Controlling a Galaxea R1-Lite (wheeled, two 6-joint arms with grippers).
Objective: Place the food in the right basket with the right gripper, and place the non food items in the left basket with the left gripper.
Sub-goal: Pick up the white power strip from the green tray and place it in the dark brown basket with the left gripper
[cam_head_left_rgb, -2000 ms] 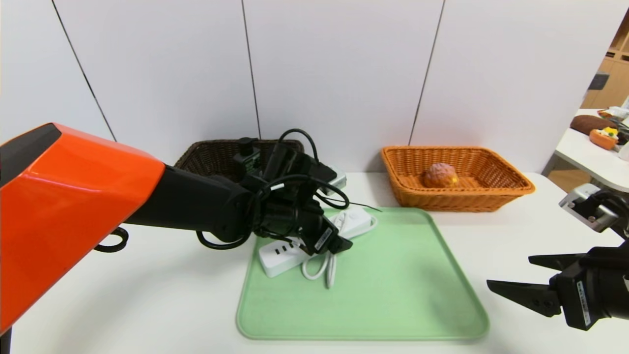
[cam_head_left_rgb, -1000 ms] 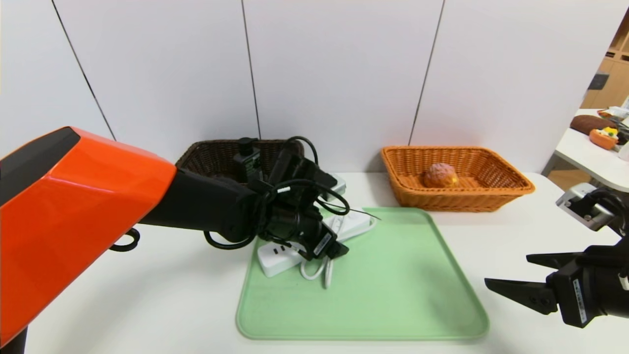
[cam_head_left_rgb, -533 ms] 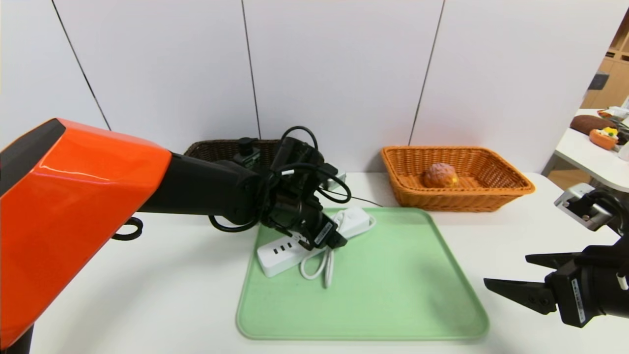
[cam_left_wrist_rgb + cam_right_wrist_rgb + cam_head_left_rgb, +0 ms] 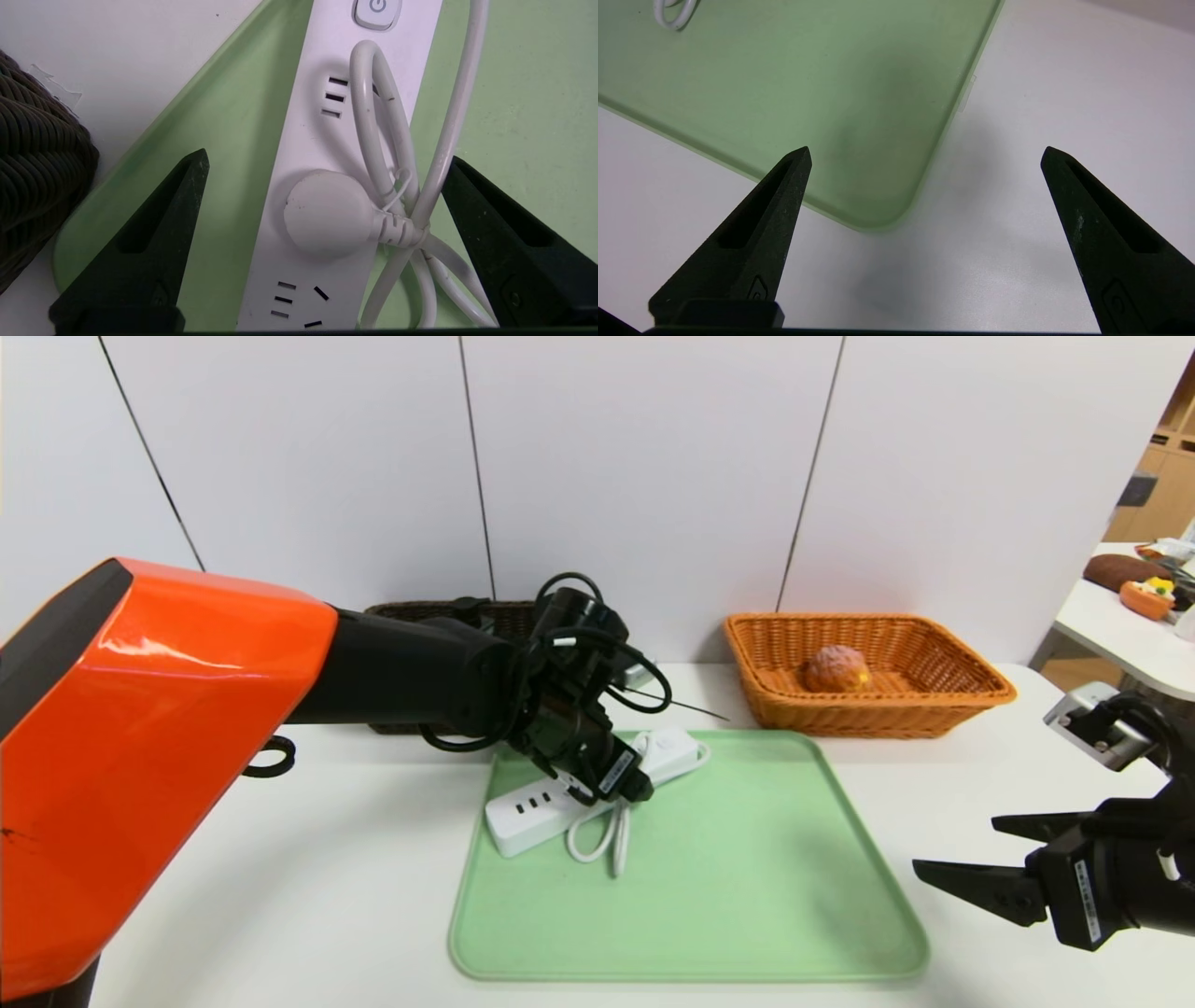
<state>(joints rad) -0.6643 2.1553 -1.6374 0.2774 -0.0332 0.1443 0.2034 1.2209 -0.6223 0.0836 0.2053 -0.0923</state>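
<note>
Presently, left claw (image 4: 322, 158) is hovering spread wide astride the power strip (image 4: 322, 186) on the tray (image 4: 747, 896); right claw (image 4: 971, 859) is waiting released over the tabletop (image 4: 280, 896); bun (image 4: 836, 668) is lying in the orange basket (image 4: 971, 695).

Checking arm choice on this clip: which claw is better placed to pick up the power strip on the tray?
Left. The left claw hangs open straddling the power strip on the green tray. The right claw sits open off the tray's right edge.
</note>
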